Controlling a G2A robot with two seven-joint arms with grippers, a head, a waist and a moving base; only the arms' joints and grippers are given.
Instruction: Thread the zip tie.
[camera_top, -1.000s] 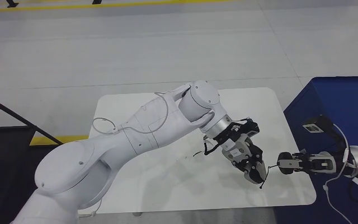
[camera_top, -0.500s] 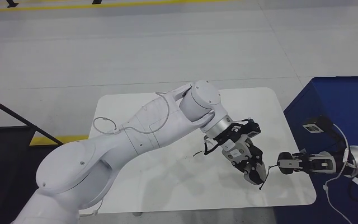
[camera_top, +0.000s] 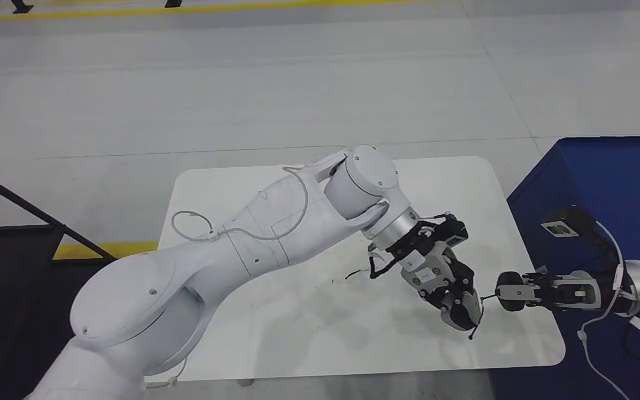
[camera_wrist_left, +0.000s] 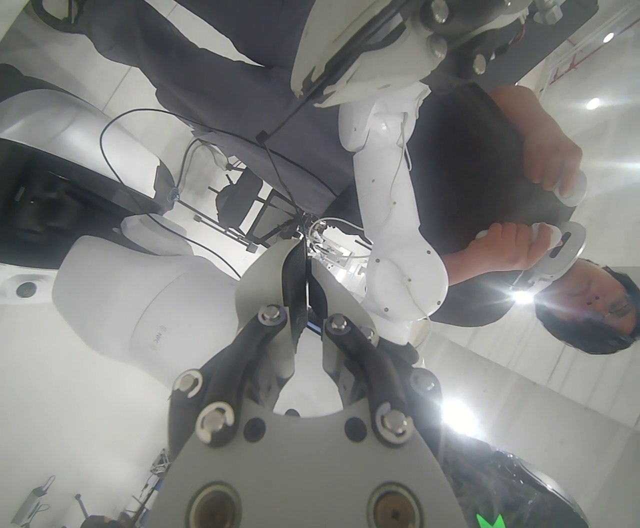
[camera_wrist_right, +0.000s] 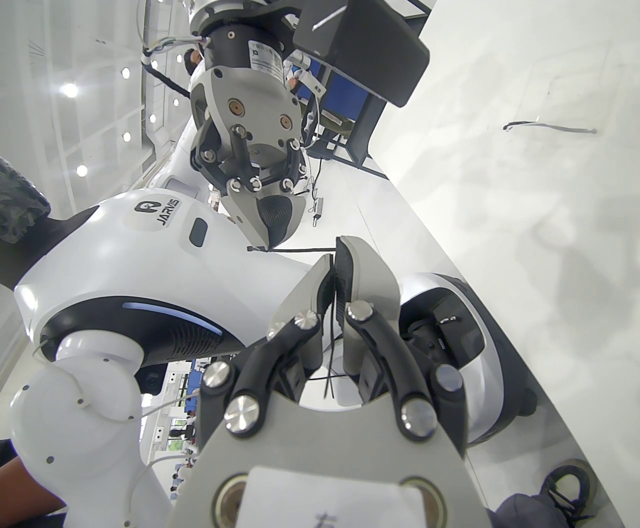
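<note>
A thin black zip tie (camera_wrist_right: 300, 248) is stretched in the air between the two grippers, above the white table's (camera_top: 240, 210) right part. My left gripper (camera_top: 466, 318), on the big white arm, is shut on one end of it; its fingertips (camera_wrist_right: 267, 240) pinch the strand. My right gripper (camera_top: 500, 293) faces it from the right and is shut on the other part, whose tail (camera_wrist_right: 327, 370) runs back between the fingers (camera_wrist_right: 336, 265). In the left wrist view the left gripper (camera_wrist_left: 305, 285) clamps a thin black strip.
A second black zip tie (camera_top: 352, 273) lies loose on the table (camera_wrist_right: 500, 200) near its middle. A blue cabinet (camera_top: 590, 180) stands just off the table's right edge, beside the right arm.
The left arm has shifted slightly to the right, bringing its gripper a little closer to the right gripper. The right arm has stayed still.
</note>
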